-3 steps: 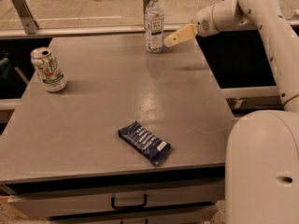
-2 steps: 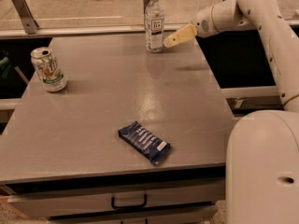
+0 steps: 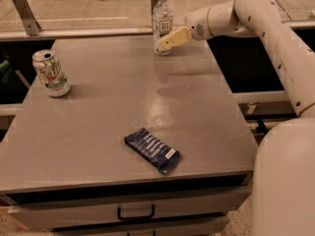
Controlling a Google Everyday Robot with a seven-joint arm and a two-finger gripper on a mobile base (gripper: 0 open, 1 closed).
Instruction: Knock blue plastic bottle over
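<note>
Leftward since a second ago, the hand (image 3: 162, 44) has closed the gap and its tip now overlaps the lower right side of the blue plastic bottle (image 3: 161, 14); real contact cannot be told, but the hand is open. The grey counter (image 3: 108, 132) carries everything. The white arm (image 3: 266, 28) reaches in from the right, above the far edge. The bottle stands upright at the far edge, as before. A white-green can (image 3: 50, 73) stands far left, and a dark blue snack wrapper (image 3: 151, 150) lies flat near the front. Both are well clear of the hand.
</note>
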